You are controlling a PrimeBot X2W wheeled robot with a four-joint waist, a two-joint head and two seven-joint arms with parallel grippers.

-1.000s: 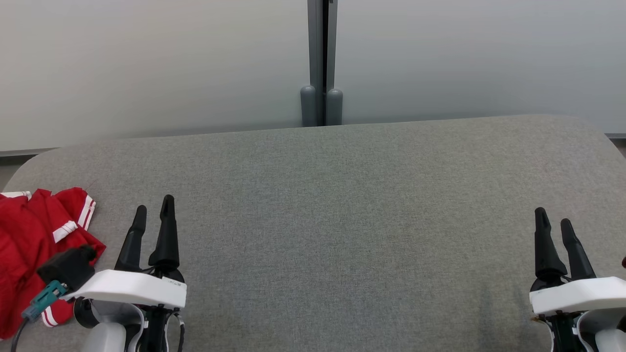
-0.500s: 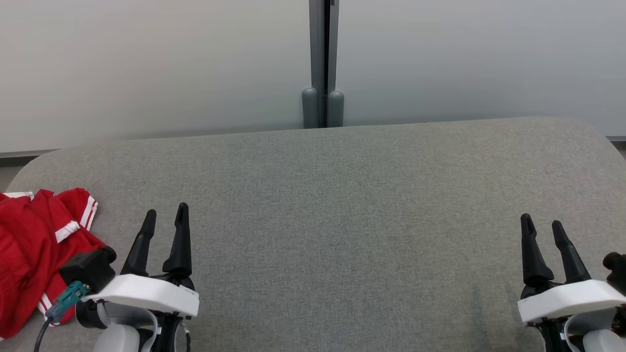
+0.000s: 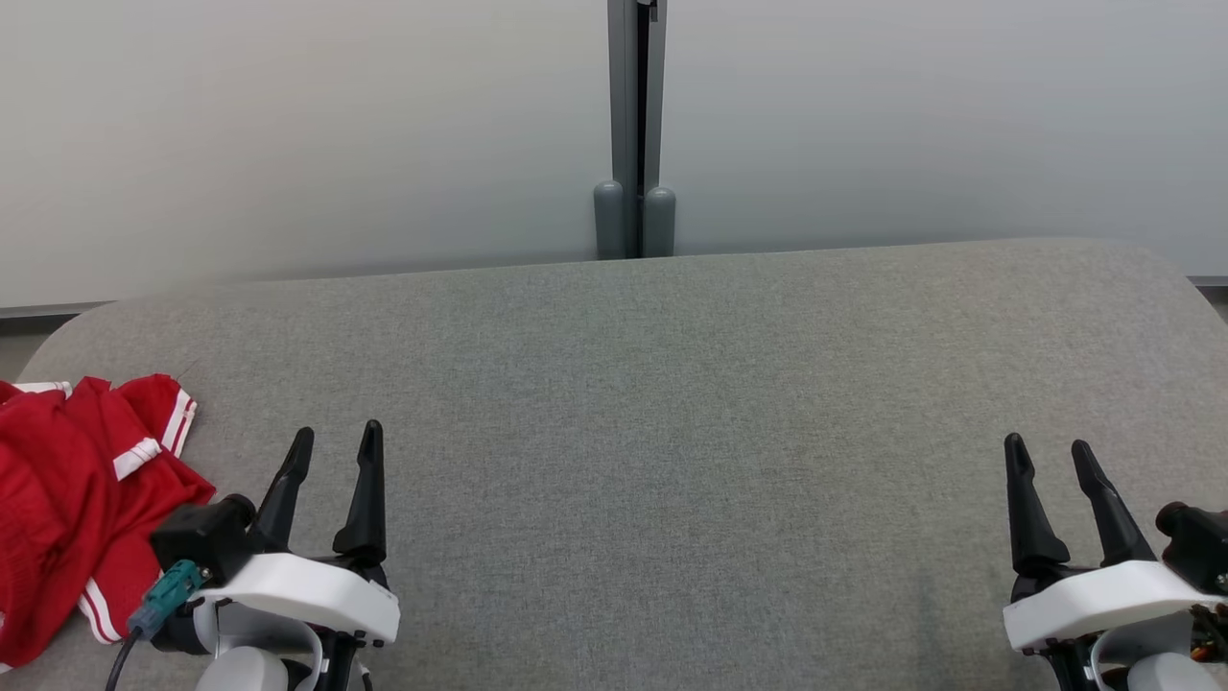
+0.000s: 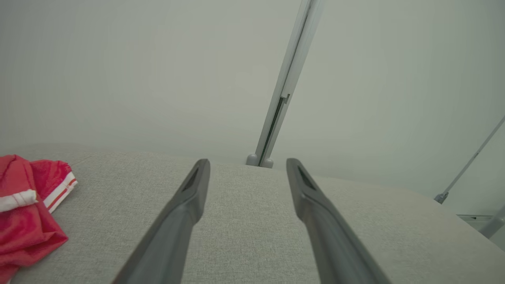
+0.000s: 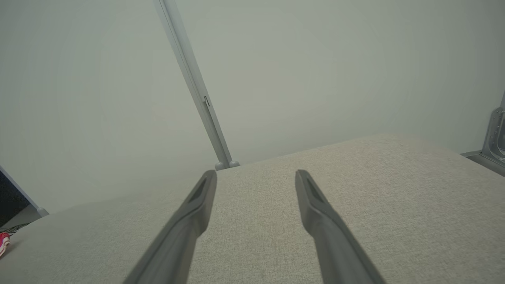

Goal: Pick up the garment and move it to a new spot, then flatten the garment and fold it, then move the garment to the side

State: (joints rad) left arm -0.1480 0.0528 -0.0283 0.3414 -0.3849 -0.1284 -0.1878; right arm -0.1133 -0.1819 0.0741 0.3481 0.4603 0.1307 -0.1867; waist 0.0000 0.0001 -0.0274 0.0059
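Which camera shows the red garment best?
The head view: most of the crumpled red garment shows, white stripes included. The left wrist view catches part at its edge; the right wrist view, a sliver.

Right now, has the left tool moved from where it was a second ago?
Yes. Measured against the red garment, the left tool has slid toward the robot's right, away from it, and slightly back toward the robot.
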